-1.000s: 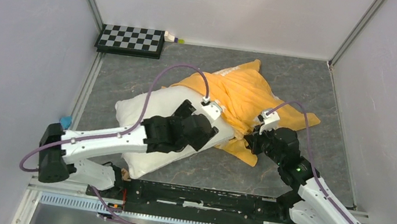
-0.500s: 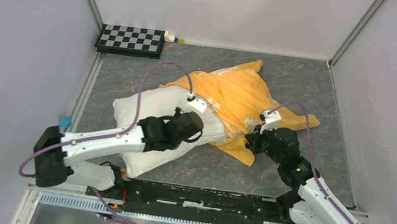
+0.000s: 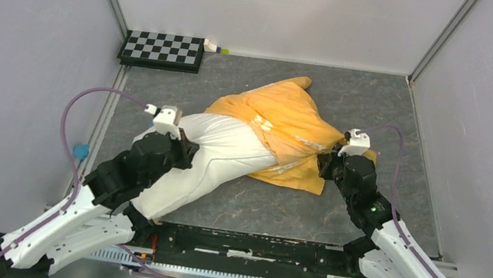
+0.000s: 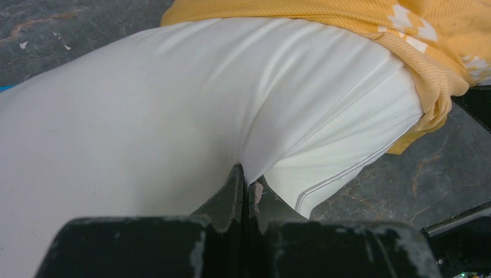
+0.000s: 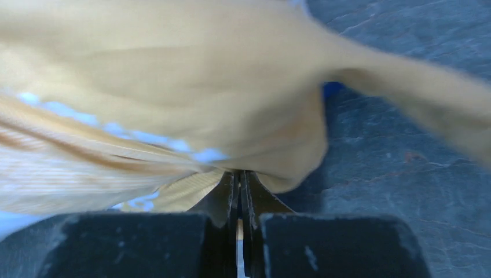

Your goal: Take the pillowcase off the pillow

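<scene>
The plain white pillow (image 3: 216, 153) lies slantwise across the middle of the table, its near half bare. The orange-yellow pillowcase (image 3: 288, 119) with white lettering still wraps its far end and trails out to the right. My left gripper (image 3: 184, 150) is shut on a pinch of the pillow (image 4: 173, 104), its fabric pulled into a fold at the fingertips (image 4: 236, 174). On the right, my right gripper (image 3: 322, 166) is shut on the pillowcase (image 5: 191, 92) at its near right edge, and the cloth is stretched taut there.
A black-and-white checkerboard (image 3: 163, 49) lies at the far left corner, with a small white and green object (image 3: 215, 48) beside it. White walls close in the grey stone-patterned tabletop (image 3: 379, 107). A small blue item (image 3: 81, 152) sits by the left rail.
My left gripper moved a little left and shut on the pillow. The right gripper drew the pillowcase slightly right, and more white pillow is bare.
</scene>
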Motion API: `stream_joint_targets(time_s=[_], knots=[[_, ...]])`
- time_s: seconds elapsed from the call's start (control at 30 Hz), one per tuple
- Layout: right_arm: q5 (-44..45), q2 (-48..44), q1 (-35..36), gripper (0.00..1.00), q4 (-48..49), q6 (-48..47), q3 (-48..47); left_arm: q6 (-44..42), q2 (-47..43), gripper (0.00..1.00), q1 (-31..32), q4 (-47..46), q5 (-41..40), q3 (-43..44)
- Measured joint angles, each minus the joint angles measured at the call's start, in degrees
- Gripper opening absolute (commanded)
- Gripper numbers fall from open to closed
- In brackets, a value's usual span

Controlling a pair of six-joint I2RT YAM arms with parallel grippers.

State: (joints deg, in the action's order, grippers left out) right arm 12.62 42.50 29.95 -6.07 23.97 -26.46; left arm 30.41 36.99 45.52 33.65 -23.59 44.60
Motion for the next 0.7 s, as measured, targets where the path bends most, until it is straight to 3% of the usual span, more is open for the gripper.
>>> stream_joint_targets(time_s=[0.07, 0.2, 0.37, 0.43, 0.57, 0.63, 0.7], knots=[[0.83, -0.94, -2.21, 0.00, -0.61, 0.35, -0.42, 0.00, -2.69, 0.02, -1.49, 1.38, 0.59, 0.02], [15.85, -0.94, -12.37, 0.00, -6.14, -0.85, -1.29, -0.44, -3.52, 0.02, -4.33, 8.07, -7.43, 1.20], [22.51, -4.50, -15.23, 0.02, -10.23, -0.85, -1.29, -1.09, -4.09, 0.02, -4.50, 11.89, -14.14, 2.60], [21.75, -5.88, -15.67, 0.17, -10.34, -1.68, -1.29, -2.16, -4.87, 0.02, -4.68, 12.28, -15.45, 2.71], [10.21, -6.91, -15.82, 0.84, -7.93, -5.20, -1.27, -5.22, -6.32, 0.02, -5.14, 12.04, -13.57, 2.62], [2.05, -6.95, -15.82, 0.97, -5.62, -7.04, -1.03, -6.75, -6.73, 0.02, -5.38, 11.74, -12.11, 2.34], [-5.70, -6.80, -15.82, 0.98, -3.34, -8.76, -0.79, -8.15, -7.15, 0.02, -5.44, 11.63, -10.80, 1.97]])
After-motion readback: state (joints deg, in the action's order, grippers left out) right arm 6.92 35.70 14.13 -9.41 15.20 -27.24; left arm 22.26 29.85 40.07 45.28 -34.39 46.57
